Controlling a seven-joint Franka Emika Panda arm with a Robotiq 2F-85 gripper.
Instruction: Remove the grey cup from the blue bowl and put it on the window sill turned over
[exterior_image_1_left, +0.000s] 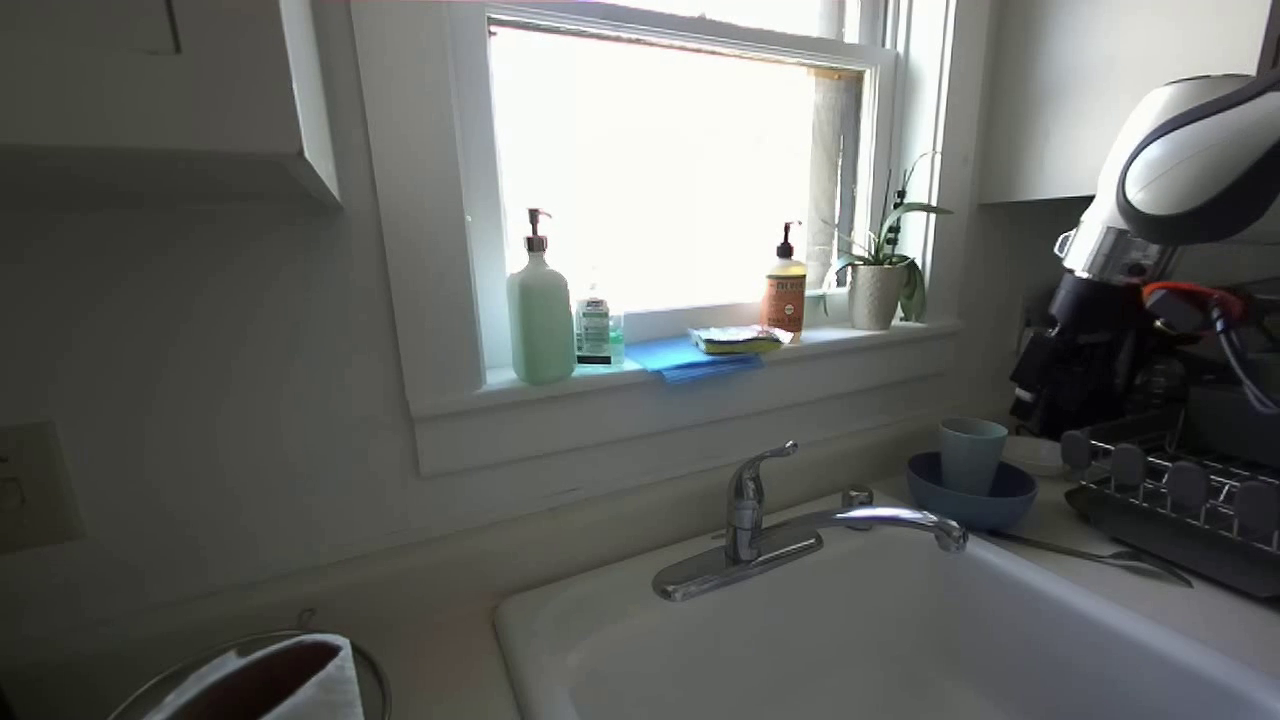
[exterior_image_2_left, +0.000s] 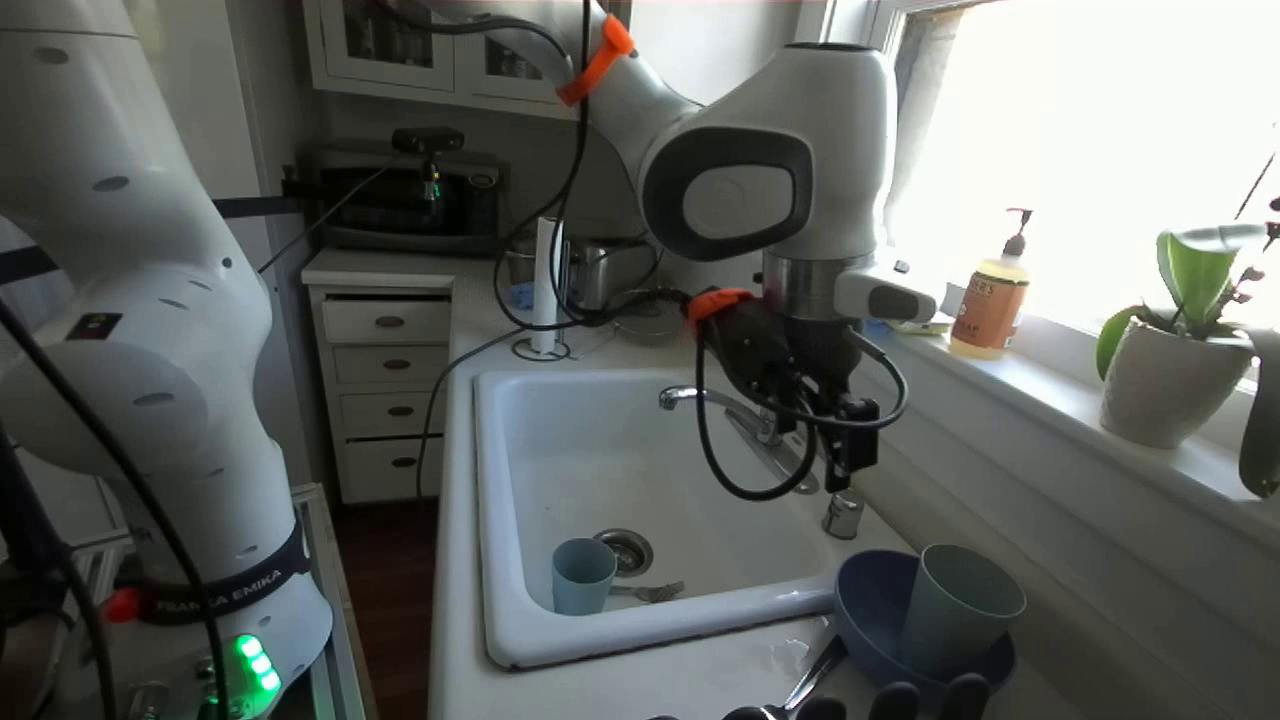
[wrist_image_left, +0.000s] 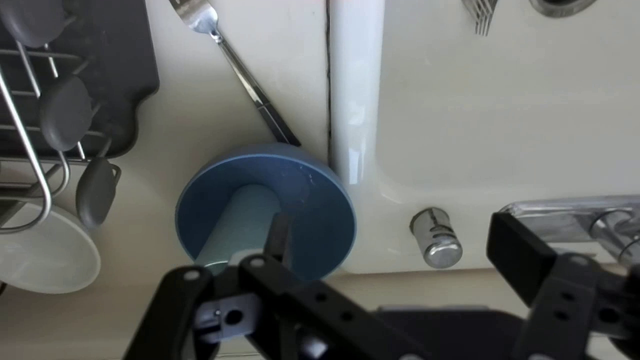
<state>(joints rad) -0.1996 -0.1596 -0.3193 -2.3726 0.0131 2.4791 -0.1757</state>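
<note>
The grey cup (exterior_image_1_left: 971, 457) stands slightly tilted inside the blue bowl (exterior_image_1_left: 965, 508) on the counter beside the sink. In an exterior view the cup (exterior_image_2_left: 962, 610) leans against the wall side of the bowl (exterior_image_2_left: 868, 605). In the wrist view the cup (wrist_image_left: 246, 220) lies in the left half of the bowl (wrist_image_left: 320, 210), partly hidden by a finger. My gripper (wrist_image_left: 397, 242) is open and empty, above the counter; its left finger overlaps the bowl in that view. The gripper also shows in both exterior views (exterior_image_1_left: 1035, 395) (exterior_image_2_left: 850, 455). The white window sill (exterior_image_1_left: 835, 340) runs below the window.
On the sill stand a green pump bottle (exterior_image_1_left: 543, 320), a sanitizer bottle (exterior_image_1_left: 593, 330), blue cloth (exterior_image_1_left: 690, 358), a sponge (exterior_image_1_left: 738, 342), a brown pump bottle (exterior_image_1_left: 785, 295) and a plant (exterior_image_1_left: 876, 295). A dish rack (exterior_image_1_left: 1190, 490) flanks the bowl. The sink holds another cup (exterior_image_2_left: 583, 577); the faucet (exterior_image_1_left: 745, 510) stands behind it.
</note>
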